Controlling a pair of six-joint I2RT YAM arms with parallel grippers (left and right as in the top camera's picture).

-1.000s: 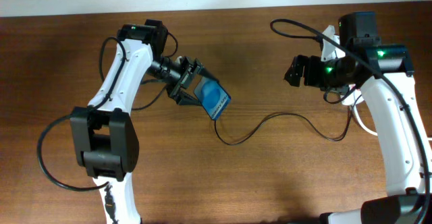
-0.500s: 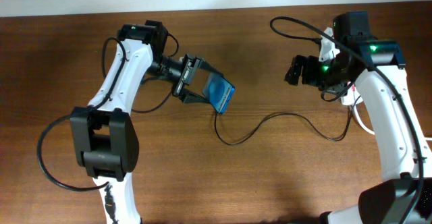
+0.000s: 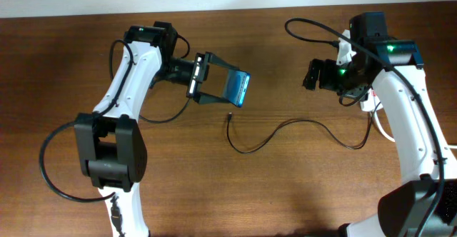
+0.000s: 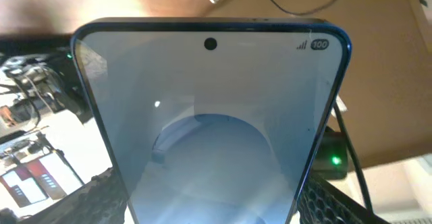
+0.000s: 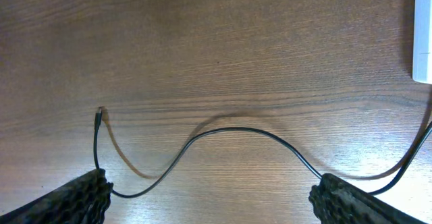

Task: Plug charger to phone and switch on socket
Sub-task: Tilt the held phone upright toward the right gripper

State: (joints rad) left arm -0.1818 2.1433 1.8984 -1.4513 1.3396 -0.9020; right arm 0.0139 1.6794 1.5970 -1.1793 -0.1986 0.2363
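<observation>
My left gripper [image 3: 218, 86] is shut on the phone [image 3: 238, 88] and holds it above the table, with its blue screen tilted. The phone [image 4: 209, 116] fills the left wrist view, gripped at its lower end. The charger, a thin black cable [image 3: 285, 126], lies curved on the table. Its plug tip [image 3: 229, 115] is just below the phone and apart from it. My right gripper [image 3: 312, 74] is open and empty above the table. In its wrist view the cable [image 5: 223, 131] and tip [image 5: 99, 114] lie below the open fingers [image 5: 212, 207]. The socket [image 3: 364, 104] is mostly hidden under my right arm.
The socket's white edge [image 5: 423, 42] shows at the right of the right wrist view. Its thick white cord [image 3: 385, 131] loops by the right arm. A pale wall strip runs along the table's far edge [image 3: 228, 8].
My left gripper has lifted the phone up and to the right, away from the cable's tip, and turned it. My right arm has shifted slightly.
</observation>
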